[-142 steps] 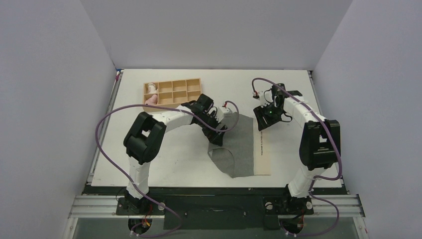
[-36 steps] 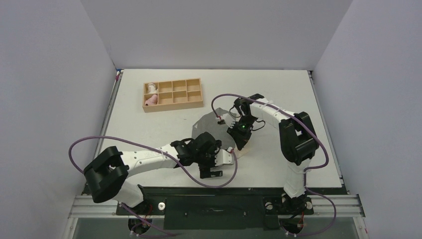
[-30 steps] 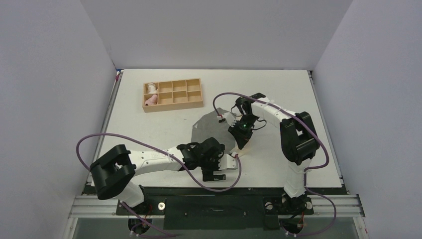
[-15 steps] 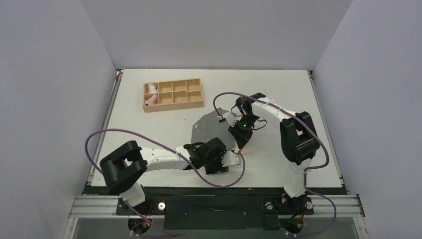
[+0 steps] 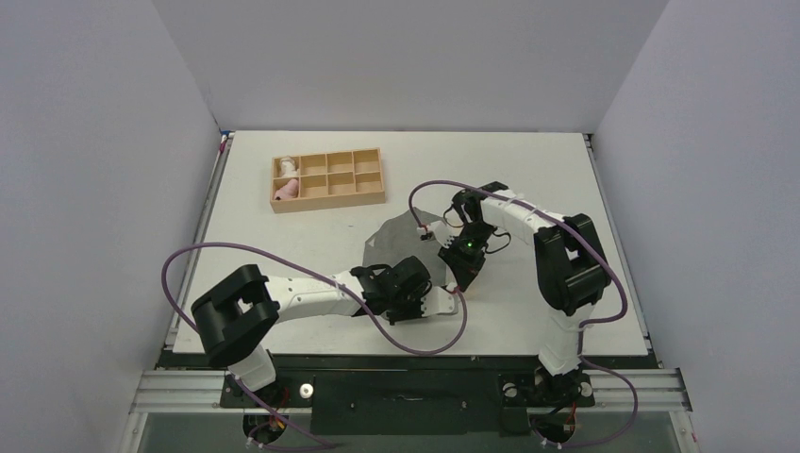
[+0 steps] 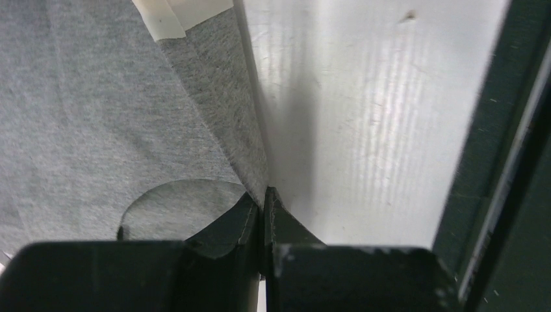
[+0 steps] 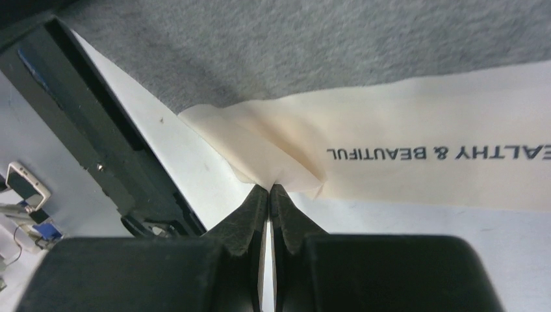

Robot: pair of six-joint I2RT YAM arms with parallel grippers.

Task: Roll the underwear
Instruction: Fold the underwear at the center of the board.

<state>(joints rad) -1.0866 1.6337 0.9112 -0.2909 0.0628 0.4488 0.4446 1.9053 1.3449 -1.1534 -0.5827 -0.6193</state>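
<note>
Occlusion: underwear (image 5: 394,238) is mostly under both arms in the top view. Only a grey patch shows between them, so its full outline can't be told.
Strip: beige strip (image 7: 422,162) carries dark print that reads upside down in the right wrist view. The first letters are cut off at the frame edge. The strip is barely visible from the top.
Left end effector (image 6: 264,192): closed, with the tips pinching a grey fabric edge. The cloth tents up into the jaws. A rounded flap next to the tips is half hidden by the fingers.
Right end effector (image 7: 268,187): closed on a puckered corner of the strip, which wrinkles right at the tips.
Position: garment lies on the counter (image 5: 283,255), centre-right and near side. Both end effectors sit at its near end, close together.
Edges: left grip is near the counter's near edge, with the dark rail (image 6: 507,162) just beyond it.
Free space: bare counter lies left of and beyond the garment. Tray (image 5: 330,200) is well apart at far left.
Tray contents: white roll (image 5: 286,167) is in the back-left cell and pink roll (image 5: 283,191) is in the cell in front of it.
Surface: white, with glare streaks in the left wrist view.
Room: plain pale grey walls on three sides.
</note>
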